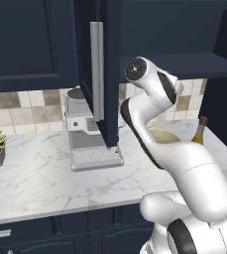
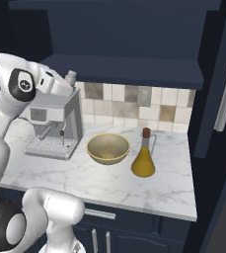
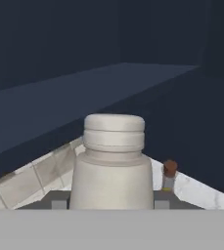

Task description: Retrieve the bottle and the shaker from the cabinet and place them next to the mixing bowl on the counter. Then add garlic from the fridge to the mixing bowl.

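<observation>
1. Pale grey-beige shaker (image 3: pixel 112 163) sits pinched between the dark fingertips (image 3: pixel 58 204) of the gripper (image 2: pixel 67 81), cap up, in front of the open cabinet (image 1: pixel 105 74).
2. Below, on the counter (image 2: pixel 154 190), the amber bottle (image 2: pixel 144 155) stands just beside the mixing bowl (image 2: pixel 108 148), at the bowl's three o'clock in the right base view.
3. Judged step: carrying the shaker down to the bowl. Keep it upright, clear the espresso machine (image 2: pixel 55 126), and set it near the bowl's six o'clock, on bare marble.
</observation>
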